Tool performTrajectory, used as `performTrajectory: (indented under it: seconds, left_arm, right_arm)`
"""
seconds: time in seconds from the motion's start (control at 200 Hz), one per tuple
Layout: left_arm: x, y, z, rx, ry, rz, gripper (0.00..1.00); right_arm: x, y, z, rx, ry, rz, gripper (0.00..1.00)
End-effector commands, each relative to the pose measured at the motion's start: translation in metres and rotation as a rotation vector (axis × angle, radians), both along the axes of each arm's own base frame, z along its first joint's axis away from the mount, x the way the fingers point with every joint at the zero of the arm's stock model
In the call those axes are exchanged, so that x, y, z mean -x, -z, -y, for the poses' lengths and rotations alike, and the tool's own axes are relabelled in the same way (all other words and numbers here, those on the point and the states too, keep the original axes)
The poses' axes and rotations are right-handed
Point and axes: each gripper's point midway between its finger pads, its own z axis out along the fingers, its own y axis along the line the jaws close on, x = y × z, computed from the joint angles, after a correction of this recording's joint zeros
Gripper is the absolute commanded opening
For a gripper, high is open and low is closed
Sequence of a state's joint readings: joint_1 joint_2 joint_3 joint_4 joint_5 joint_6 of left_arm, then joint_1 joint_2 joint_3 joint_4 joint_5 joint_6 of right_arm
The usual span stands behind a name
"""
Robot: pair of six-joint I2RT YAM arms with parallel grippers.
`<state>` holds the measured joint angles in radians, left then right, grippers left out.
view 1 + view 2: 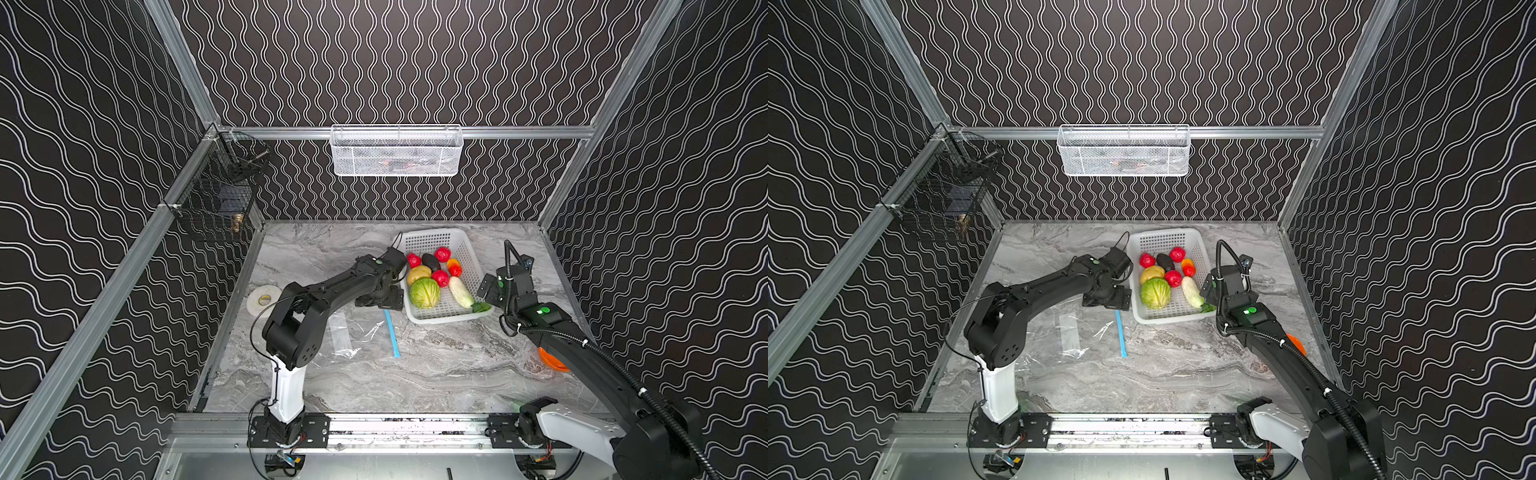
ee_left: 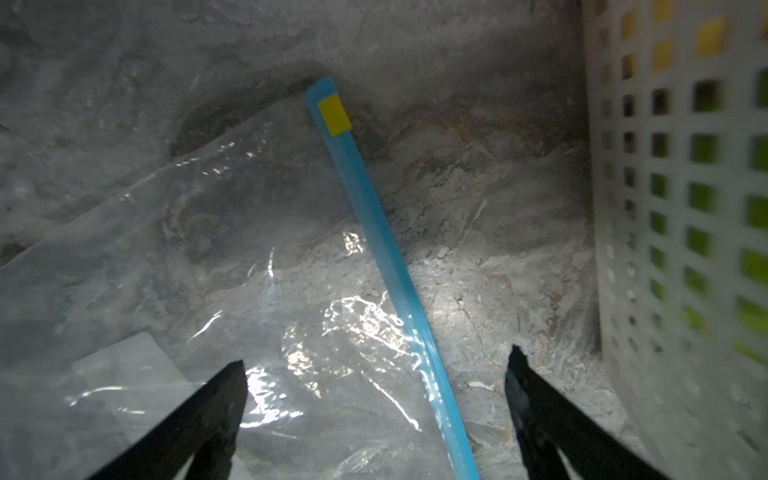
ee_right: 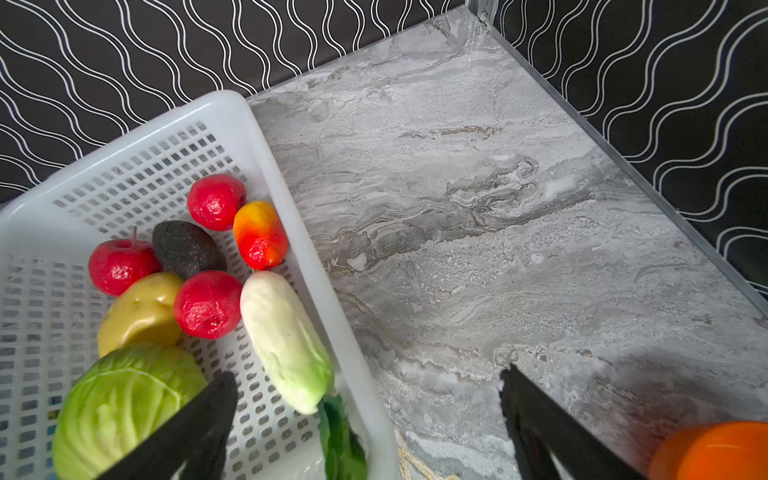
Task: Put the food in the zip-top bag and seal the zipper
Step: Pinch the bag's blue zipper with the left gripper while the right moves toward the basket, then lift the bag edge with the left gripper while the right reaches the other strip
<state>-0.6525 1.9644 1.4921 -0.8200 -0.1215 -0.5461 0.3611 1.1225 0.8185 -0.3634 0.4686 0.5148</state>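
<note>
A clear, crinkly plastic zip-top bag [image 1: 357, 334] lies flat on the grey marble-patterned table [image 1: 436, 374], left of centre. Its thin light-blue zipper strip [image 1: 391, 333] runs along the bag's right edge, on the side facing a white perforated plastic basket [image 1: 432, 241] that stands just to the right and a little farther back. A small yellow slider tab [image 2: 334, 114] sits at one end of the strip. All the toy food is in the basket: a round green cabbage [image 1: 424, 293] at the near left, a white radish [image 1: 460, 291] beside it with its green leaves at the near right corner, a yellow potato [image 1: 418, 274], a dark avocado [image 1: 431, 262], an orange-yellow pepper [image 1: 454, 267] by the right wall, and three red rounds [image 1: 440, 278] among them. The left gripper [image 2: 378, 356] points down over the far end of the bag's mouth, its fingers spread wide with the strip running between them and nothing gripped. The right gripper [image 3: 368, 372] hangs over the basket's near right rim, also spread wide and holding nothing. An orange bowl [image 1: 550, 361] shows partly behind the right arm at the near right. A white roll of tape [image 1: 264, 300] lies at the table's left edge.
</note>
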Motion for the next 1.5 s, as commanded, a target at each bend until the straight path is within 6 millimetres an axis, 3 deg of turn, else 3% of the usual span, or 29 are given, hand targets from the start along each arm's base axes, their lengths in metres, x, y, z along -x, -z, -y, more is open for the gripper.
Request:
performTrajectory:
  seconds: [0.0,0.155,0.495,0.876,1.086,1.181,1.471,1.496]
  left_arm:
    - [0.003,0.007,0.006,0.008,0.01,-0.019,0.99]
    - [0.005,0.017,0.009,-0.014,0.026,-0.04,0.98]
    - [0.009,0.033,0.008,-0.049,0.034,-0.074,0.84]
    - [0.01,0.038,0.005,-0.064,0.044,-0.078,0.25]
    - [0.008,0.029,0.002,-0.073,0.057,-0.051,0.09]
    - [0.006,0.019,0.004,-0.057,0.085,-0.031,0.0]
    - [-0.009,-0.022,0.0,-0.076,0.145,0.098,0.0]
    - [-0.01,-0.025,-0.001,-0.08,0.151,0.107,0.0]
  right_arm:
    - [0.001,-0.001,0.001,0.002,0.011,-0.011,0.99]
    - [0.002,0.003,0.0,-0.011,0.014,-0.014,0.99]
    - [0.0,-0.002,0.0,-0.007,0.009,-0.002,0.99]
    - [0.001,-0.006,-0.001,-0.011,0.004,-0.001,0.99]
    - [0.001,-0.015,-0.004,-0.032,-0.009,0.022,0.99]
    - [-0.001,-0.019,-0.012,-0.074,-0.037,0.032,0.99]
    - [-0.003,-0.028,-0.063,-0.253,-0.167,0.075,0.99]
    - [0.0,-0.029,-0.076,-0.267,-0.206,0.075,0.99]
